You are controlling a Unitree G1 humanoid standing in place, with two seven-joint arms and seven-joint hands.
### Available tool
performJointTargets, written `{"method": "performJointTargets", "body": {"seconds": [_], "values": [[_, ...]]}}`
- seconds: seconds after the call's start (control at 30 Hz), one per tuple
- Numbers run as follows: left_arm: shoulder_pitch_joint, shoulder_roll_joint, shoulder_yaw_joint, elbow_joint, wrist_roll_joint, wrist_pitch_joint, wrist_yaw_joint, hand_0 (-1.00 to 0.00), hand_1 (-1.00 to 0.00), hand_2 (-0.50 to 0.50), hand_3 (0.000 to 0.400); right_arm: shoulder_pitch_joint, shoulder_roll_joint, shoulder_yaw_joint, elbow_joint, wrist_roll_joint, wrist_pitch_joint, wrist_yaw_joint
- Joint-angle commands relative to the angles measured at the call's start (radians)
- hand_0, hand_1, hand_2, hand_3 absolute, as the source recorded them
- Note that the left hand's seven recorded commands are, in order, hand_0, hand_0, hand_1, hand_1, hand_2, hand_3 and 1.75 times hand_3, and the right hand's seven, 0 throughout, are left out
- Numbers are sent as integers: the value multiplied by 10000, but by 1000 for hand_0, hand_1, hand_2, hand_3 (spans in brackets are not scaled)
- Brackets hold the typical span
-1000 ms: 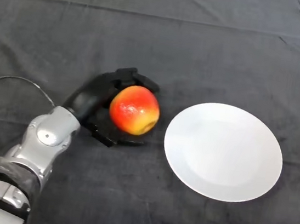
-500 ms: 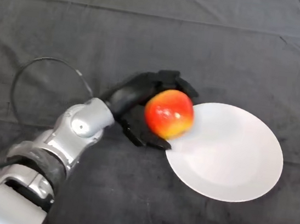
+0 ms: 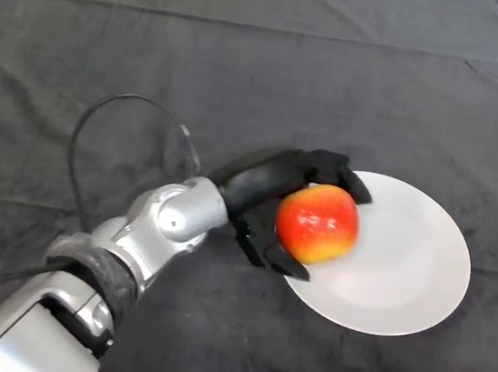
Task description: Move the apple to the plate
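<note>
The black hand point(image 3: 276, 190) grips the round red-and-yellow apple point(image 3: 318, 223) over the round white plate's point(image 3: 412, 272) nine o'clock edge. Next, it should probably let go gently.

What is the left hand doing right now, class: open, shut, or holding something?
Left hand: shut on the apple, fingers and thumb curled round it, over the left part of the white plate.
</note>
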Motion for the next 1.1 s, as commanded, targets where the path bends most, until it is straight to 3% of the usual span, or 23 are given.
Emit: {"method": "performJointTargets", "body": {"seconds": [0.03,0.07,0.1,0.13,0.17,0.2,0.23,0.7,1.1], "values": [[-416,45,-557,-412,398,105,-60,-1000,-839,-80,400,-2,-164,-147,-26,12,-15,-45],[-425,51,-691,-414,441,128,-68,-996,-812,-92,398,-3,-165,-147,-24,12,-15,-44],[-430,59,-813,-413,479,152,-74,-918,-780,-69,367,-3,-165,-148,-22,12,-15,-43],[-432,69,-922,-411,513,177,-79,-651,-671,10,268,-4,-166,-148,-20,12,-15,-42],[-427,83,-1039,-407,551,203,-82,-420,-588,84,235,-4,-167,-148,-18,12,-15,-41],[-420,99,-1148,-402,586,231,-84,-67,-165,49,66,-5,-168,-149,-16,12,-15,-40],[-412,116,-1238,-395,615,257,-85,0,0,0,0,-6,-169,-149,-14,12,-15,-40],[-465,418,-1825,-216,744,724,-116,0,0,0,0,-13,-178,-153,9,11,-18,-28],[-813,1187,-1008,-13,272,752,-153,0,0,0,0,-17,-182,-155,21,9,-20,-21]]}}
